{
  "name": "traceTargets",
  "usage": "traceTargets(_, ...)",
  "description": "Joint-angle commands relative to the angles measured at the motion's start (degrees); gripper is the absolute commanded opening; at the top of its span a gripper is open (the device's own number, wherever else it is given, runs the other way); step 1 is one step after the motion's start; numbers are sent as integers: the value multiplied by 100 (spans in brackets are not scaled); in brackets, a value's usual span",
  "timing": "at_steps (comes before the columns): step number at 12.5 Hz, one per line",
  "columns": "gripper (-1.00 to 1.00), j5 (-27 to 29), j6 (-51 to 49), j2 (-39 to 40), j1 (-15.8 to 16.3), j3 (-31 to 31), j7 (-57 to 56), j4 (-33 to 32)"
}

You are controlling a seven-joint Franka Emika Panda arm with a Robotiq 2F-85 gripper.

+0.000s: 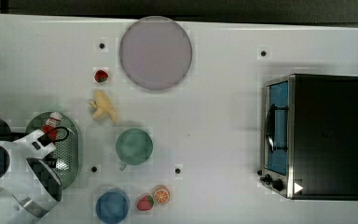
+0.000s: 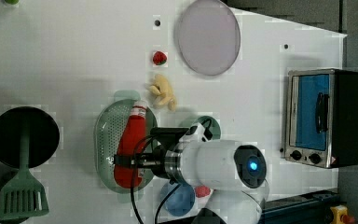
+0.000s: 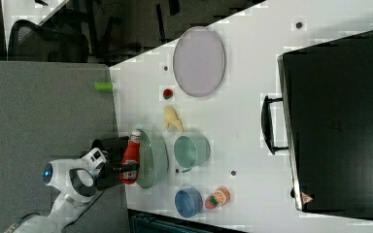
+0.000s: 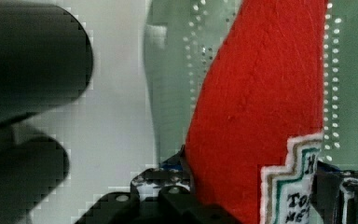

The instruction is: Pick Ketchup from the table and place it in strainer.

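Ketchup (image 4: pixel 261 107) fills my wrist view, free of the opening gripper and lying in the strainer (image 2: pixel 103 140), and I judge an off-centre release could have tipped it over the rim onto the table (image 2: pixel 74 60).

— Where's the Ketchup (image 2: pixel 131 135)?

— In the strainer (image 2: pixel 105 140), lying along the strainer's length. It's a red bottle with a white cap and a white label lettered in dark print.

— And the strainer itself?

— A pale green oval basket dotted with small holes, sitting on the white table near the edge at the top view's left.
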Motion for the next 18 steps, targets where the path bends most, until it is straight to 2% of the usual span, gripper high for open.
traceTargets(1,88,-194,15,49,1,-102,391,57)
traceTargets(2,100,-194,28,36,1,-101,392,80)
traceTargets(6,100,-176,-76,-368,-148,-130,425,143)
traceTargets(11,100,-129,-1134,-1586,-997,-379,451,284)
traceTargets(15,100,-121,-2300,-2468,-1565,-1103,449,565)
traceTargets(18,100,-116,-3267,-2791,-1724,-1948,393,1061)
